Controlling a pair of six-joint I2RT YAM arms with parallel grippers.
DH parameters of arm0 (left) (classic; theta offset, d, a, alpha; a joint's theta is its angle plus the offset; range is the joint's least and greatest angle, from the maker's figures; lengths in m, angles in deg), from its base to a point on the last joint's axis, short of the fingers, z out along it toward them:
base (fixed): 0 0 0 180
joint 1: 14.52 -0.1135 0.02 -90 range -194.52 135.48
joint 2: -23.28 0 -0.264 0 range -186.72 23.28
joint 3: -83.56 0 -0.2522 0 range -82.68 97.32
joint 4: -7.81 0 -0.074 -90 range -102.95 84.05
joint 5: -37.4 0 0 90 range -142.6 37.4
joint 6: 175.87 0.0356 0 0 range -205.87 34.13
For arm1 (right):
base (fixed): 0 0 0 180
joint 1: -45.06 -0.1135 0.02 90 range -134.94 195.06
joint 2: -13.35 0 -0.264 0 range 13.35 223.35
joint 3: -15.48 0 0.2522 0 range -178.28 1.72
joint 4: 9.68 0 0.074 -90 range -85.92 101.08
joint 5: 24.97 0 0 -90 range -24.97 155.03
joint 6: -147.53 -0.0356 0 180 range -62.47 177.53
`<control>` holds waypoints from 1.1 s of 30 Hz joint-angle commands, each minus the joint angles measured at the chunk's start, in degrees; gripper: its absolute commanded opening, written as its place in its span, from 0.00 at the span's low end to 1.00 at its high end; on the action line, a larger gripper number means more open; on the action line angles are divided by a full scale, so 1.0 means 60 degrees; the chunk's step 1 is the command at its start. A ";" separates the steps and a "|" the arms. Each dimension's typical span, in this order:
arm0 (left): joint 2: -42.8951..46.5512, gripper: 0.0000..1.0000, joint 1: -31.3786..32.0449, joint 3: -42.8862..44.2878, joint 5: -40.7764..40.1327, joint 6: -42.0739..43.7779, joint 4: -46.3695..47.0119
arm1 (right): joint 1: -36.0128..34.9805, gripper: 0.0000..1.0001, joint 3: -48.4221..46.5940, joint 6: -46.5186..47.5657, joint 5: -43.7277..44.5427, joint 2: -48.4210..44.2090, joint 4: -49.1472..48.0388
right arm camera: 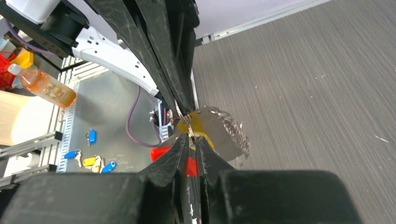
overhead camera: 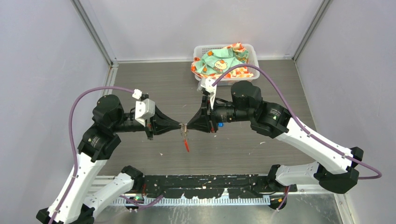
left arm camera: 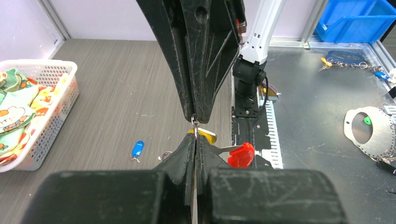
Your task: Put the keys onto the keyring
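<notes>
Left gripper [overhead camera: 179, 126]: fingers pressed fully together on the keyring [overhead camera: 184, 129], which sits at its very tip, clear of the table; the red tag [overhead camera: 187, 145] hangs from the ring below the tip, its long axis running back toward the arm bases. Yellow key [left arm camera: 206, 136]: just beside the ring, in the small space where the two tools meet nose to nose along one line. Right gripper [overhead camera: 190, 125]: jaws narrowed to a thin slit at the yellow key, directly ahead of the ring; whether it truly grips cannot be told. Blue key [overhead camera: 220, 125]: flat on the table beneath the right gripper's body, behind its tip, so the right arm is nearer.
</notes>
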 commanded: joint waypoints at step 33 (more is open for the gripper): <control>-0.0113 0.00 -0.0017 0.0603 0.0991 -0.1591 0.1553 | 0.0045 0.45 -0.0520 0.0585 -0.1396 -0.0058 -0.1590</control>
